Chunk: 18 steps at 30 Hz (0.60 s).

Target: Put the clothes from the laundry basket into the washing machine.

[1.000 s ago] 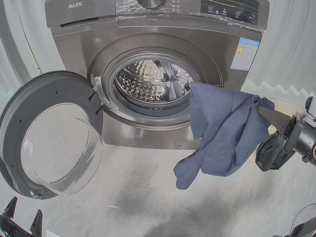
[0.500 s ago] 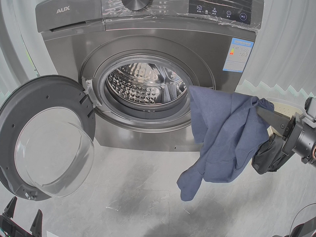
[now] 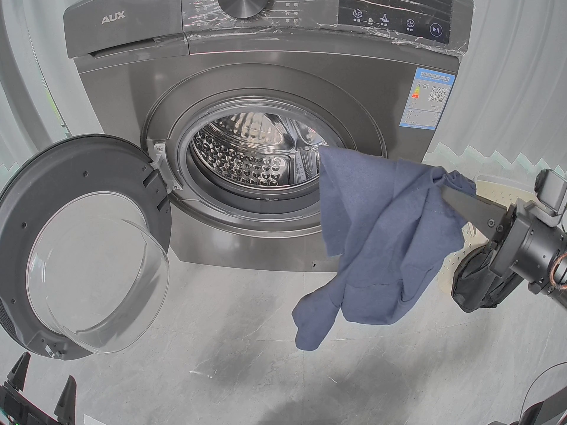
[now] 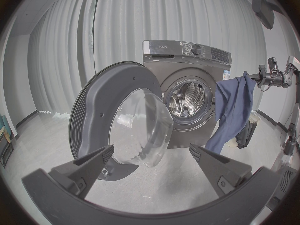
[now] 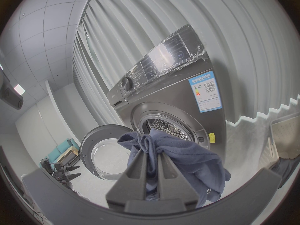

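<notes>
- The washing machine (image 3: pixel 118 95) stands on the floor (image 3: pixel 236 337). Its drum (image 3: pixel 254 149) is open and looks bare inside.
- Its door (image 3: pixel 82 243) is swung wide to the robot's left, well apart from the cloth.
- The blue garment (image 3: pixel 378 225) hangs in the air across the right edge of the opening, outside the drum, and its tail droops well below the drum's mouth. If it is pushed in at this height, that tail would likely drag over the edge and end up draped outside, where the door could trap it.
- The laundry basket (image 3: pixel 514 193) sits to the machine's right, with a dark garment (image 3: pixel 478 284) slung over its side.
- The right gripper (image 3: pixel 452 191) is clamped tight on a bunched top fold of the blue garment. That pinch is small, so a jerk could pull the cloth free.
- The left gripper (image 3: pixel 46 368) sits low near the door, spread wide and holding nothing.
</notes>
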{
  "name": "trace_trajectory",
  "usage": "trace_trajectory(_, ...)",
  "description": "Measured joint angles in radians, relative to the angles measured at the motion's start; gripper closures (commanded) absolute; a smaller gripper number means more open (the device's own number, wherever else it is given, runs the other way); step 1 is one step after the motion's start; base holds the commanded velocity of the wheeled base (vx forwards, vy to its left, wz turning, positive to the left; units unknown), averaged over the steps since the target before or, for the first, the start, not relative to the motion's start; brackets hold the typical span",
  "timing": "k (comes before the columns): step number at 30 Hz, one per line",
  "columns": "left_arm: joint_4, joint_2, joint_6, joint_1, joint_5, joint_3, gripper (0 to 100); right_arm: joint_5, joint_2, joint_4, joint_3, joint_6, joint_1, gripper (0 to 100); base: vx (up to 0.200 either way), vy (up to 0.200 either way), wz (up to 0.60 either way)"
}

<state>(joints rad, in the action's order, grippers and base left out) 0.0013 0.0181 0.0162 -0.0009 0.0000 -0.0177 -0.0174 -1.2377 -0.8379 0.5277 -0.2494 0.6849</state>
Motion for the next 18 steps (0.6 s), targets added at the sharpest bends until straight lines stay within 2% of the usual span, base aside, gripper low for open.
trace_trajectory(9, -0.002, 0.0, 0.021, 0.001, -0.021, 0.0, 0, 0.01, -0.159, -0.211, 0.03, -0.006, 0.05, 100, 0.0, 0.0, 0.0)
trace_trajectory(12, -0.002, 0.0, 0.036, 0.001, -0.032, 0.0, 0, 0.012, -0.213, -0.277, 0.053, -0.031, 0.07, 100, 0.0, 0.0, 0.0)
trace_trajectory(18, -0.003, 0.0, 0.045, 0.001, -0.038, 0.0, 0, 0.014, -0.309, -0.353, 0.089, -0.049, 0.098, 100, 0.0, 0.0, 0.0)
